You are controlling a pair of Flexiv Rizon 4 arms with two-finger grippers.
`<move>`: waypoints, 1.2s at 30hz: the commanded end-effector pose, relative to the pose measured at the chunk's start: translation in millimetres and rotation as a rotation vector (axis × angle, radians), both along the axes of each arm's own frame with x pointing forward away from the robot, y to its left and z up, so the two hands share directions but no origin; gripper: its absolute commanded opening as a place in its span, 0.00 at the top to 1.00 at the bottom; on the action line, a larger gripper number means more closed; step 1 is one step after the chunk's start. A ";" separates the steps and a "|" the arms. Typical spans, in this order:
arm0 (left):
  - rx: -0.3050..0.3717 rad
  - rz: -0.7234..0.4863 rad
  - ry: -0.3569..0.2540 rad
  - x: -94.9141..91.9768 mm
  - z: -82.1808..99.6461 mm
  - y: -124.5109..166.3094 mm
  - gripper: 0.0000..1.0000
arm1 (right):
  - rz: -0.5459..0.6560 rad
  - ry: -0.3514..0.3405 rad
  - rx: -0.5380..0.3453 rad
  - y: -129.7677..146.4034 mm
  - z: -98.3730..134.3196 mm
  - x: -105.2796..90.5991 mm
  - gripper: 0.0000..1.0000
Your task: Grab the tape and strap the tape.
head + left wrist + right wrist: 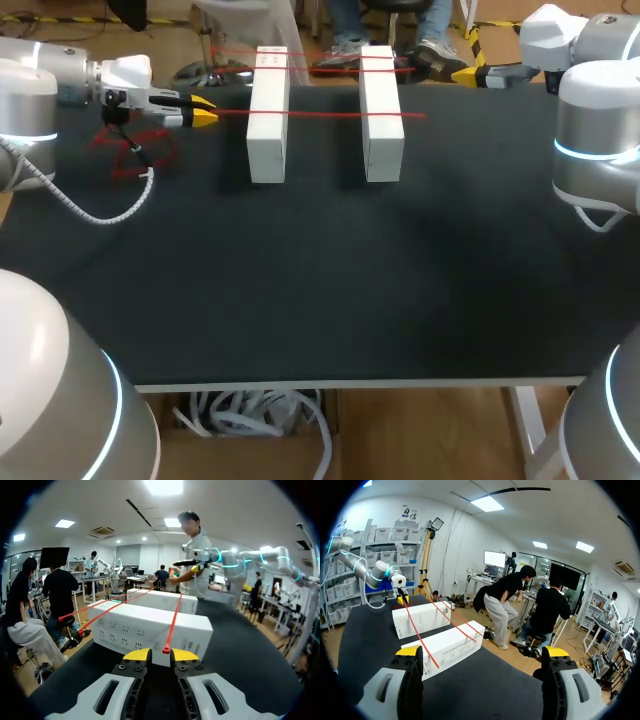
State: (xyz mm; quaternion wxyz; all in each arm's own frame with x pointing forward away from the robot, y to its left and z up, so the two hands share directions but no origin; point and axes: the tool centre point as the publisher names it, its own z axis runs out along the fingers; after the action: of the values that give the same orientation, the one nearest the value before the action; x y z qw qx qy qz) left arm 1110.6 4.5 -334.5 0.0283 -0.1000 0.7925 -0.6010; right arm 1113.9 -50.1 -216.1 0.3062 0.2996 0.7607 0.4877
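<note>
Two white boxes (268,120) (382,125) stand side by side at the back of the black table (330,290). A red strap (330,114) runs straight across both box tops. Its left end (166,650) lies between the yellow tips of my left gripper (205,112) (161,655). The jaws stand narrow, with a small gap still showing beside the strap. A second red strap (320,60) crosses the boxes farther back. My right gripper (470,74) (482,660) hangs wide open at the back right, beyond the boxes (447,647), holding nothing.
Loose red strap loops (130,150) lie on the table under my left gripper. A white coiled cable (100,215) droops from the left arm onto the table. The table's front edge (360,382) runs along the near side.
</note>
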 end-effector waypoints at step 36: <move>-0.024 -0.026 0.008 -2.2 8.5 -6.6 0.67 | 0.000 0.000 0.000 0.0 0.0 -0.1 0.00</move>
State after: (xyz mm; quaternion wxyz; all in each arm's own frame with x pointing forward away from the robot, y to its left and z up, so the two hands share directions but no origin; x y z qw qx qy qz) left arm 1108.2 -0.9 -325.5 0.0165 -0.0915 0.7866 -0.6104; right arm 1113.9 -50.1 -216.1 0.3062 0.2996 0.7607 0.4877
